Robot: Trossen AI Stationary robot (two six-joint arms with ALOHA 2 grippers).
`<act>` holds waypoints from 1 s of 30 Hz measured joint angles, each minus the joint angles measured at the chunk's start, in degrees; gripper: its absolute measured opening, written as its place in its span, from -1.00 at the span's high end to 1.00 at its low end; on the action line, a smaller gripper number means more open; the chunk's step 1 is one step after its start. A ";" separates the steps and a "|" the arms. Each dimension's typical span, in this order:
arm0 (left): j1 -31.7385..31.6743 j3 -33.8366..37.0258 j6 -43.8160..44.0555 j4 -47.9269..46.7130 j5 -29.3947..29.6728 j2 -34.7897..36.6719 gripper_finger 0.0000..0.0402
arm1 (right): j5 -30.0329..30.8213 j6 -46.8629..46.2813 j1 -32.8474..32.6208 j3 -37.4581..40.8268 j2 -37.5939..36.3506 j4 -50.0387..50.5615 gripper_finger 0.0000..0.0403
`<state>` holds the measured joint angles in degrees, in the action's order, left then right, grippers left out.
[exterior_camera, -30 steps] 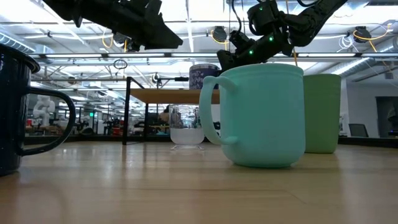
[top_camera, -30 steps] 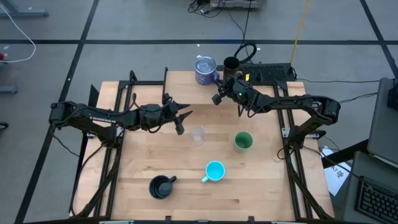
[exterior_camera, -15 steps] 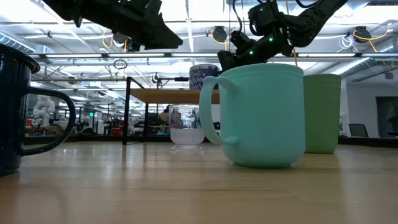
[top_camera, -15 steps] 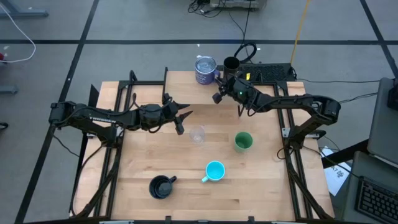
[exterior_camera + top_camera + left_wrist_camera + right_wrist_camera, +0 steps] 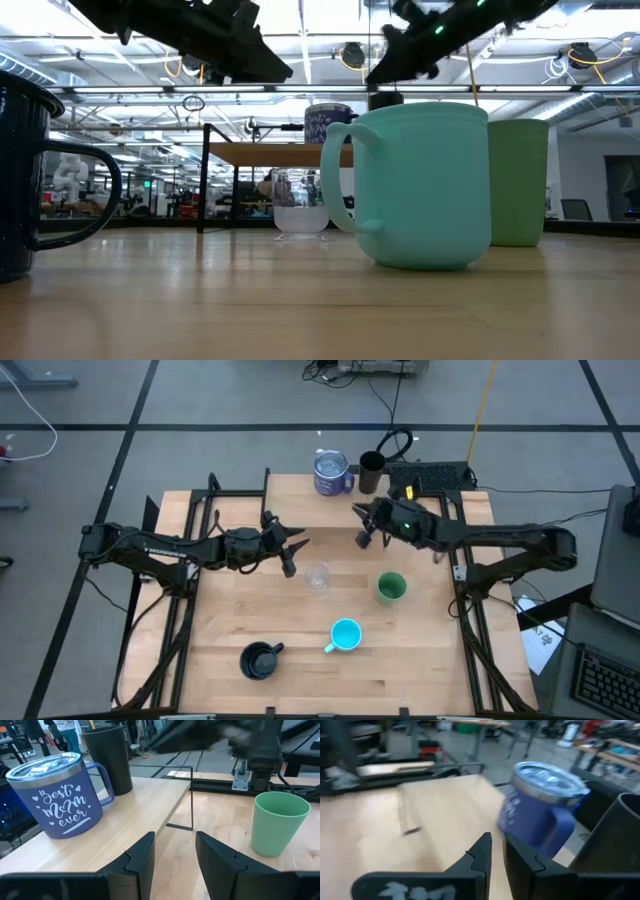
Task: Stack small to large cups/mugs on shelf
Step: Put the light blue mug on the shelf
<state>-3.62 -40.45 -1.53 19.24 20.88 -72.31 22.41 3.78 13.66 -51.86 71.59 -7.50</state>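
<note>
hovering over the middle of the table, the right gripper [image 5: 362, 538] carries nothing, its fingers [image 5: 480, 852] pressed nearly together, and it sits between the shelf [image 5: 300, 485] and the green cup [image 5: 391, 587]. on the shelf stand the blue-purple mug [image 5: 330, 472] and, just beside it, the black tumbler [image 5: 371, 471]; the clear glass [image 5: 318, 577], the cyan mug [image 5: 345, 635] and the dark handled mug [image 5: 260, 659] wait on the tabletop [image 5: 420, 650] with the green cup. the left gripper [image 5: 293, 550] hangs just beside the clear glass, fingers [image 5: 145, 857] parted, nothing between them. my read: two are placed and the next pick is coming, likely the green cup, the nearest to the right arm. to do it well, spread those fingers wide first, drop over the rim from above, take one wall cleanly, and lift straight so it doesn't topple toward the cyan mug; on the way back, steer clear of the tumbler, which looks tall and easy to knock. against a second ago, the right gripper has pulled back from beside the shelf's two mugs and swung out over the table, while the left arm and all six cups have not budged.
</note>
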 joint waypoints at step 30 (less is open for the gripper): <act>11.94 -0.06 3.57 -4.84 7.31 0.00 0.28 | 0.15 -10.11 -24.16 4.19 -19.41 33.75 0.82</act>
<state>8.32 -40.50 2.04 14.40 28.19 -72.31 22.56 -6.32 -10.50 -47.66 52.17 26.24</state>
